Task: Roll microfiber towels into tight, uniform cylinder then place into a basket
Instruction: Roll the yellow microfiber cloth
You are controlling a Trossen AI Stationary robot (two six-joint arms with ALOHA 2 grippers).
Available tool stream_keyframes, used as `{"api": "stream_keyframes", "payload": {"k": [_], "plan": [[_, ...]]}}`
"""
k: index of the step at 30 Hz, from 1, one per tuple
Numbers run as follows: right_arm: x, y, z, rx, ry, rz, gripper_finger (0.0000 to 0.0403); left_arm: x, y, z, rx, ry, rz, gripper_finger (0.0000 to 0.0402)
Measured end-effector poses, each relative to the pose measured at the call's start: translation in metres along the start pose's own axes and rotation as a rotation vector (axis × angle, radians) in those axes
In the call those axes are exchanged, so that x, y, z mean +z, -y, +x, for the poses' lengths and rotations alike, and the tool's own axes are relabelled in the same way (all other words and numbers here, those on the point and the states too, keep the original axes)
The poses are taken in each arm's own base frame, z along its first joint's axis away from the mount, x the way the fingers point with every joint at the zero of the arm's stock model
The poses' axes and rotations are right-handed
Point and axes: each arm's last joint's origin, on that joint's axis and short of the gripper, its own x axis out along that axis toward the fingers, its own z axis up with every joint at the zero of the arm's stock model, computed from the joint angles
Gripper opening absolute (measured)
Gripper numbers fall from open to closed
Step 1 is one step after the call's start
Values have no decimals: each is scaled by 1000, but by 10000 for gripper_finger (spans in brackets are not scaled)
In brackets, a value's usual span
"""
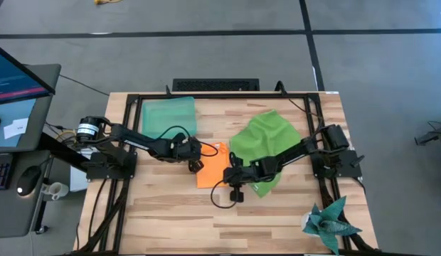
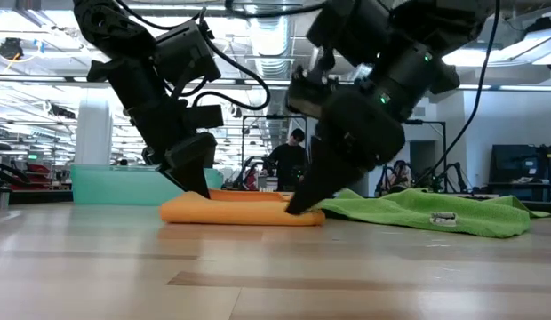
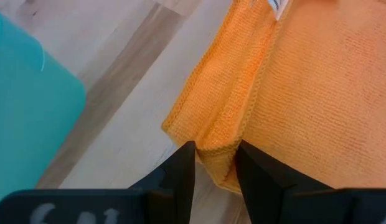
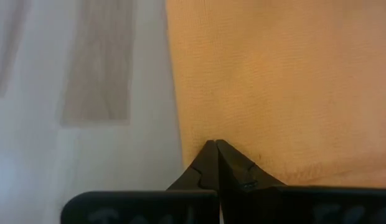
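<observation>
The orange microfiber towel (image 1: pixel 212 167) lies folded flat near the middle of the wooden worktop (image 1: pixel 171 213), with both arms reaching in to it from opposite sides. The left pincer (image 3: pixel 215 163) is at the towel's corner on the basket side, its two dark fingers (image 3: pixel 180 171) partly apart with a folded, hemmed edge of the orange cloth pinched between them; the low view shows this pincer tilted down onto the towel's end. The right pincer (image 4: pixel 215 163) is at the opposite edge of the orange towel, its fingertips pressed together into a single point, and that point sits right at the cloth's border where it meets the bare wood; whether any fabric is caught between the tips cannot be told. In the low view the orange towel (image 2: pixel 244 209) forms a low, long shape lying on the worktop between the two pincers. The lime green microfiber towel (image 1: pixel 267 142) lies crumpled and spread out just beside the orange one, under the right arm, and touches it along one side. The translucent teal-green basket (image 1: pixel 168 115) sits at the far left corner of the worktop, apart from both towels. A spiky teal star-shaped object (image 1: pixel 331 220) rests at the near right corner, well apart from everything else
</observation>
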Motion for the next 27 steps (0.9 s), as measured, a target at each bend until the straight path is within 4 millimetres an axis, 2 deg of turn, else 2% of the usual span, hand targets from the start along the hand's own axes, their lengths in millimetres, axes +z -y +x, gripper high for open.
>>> {"api": "stream_keyframes", "payload": {"k": [15,20,27], "plan": [[3,0,-7,20,6,-23,18,-2,2,-3,88,40,90,105],[7,0,-13,23,23,-31,21,0,8,-18,112,116,131,105],[13,4,-17,-5,59,-38,18,0,23,-35,15,170,97,105]]}}
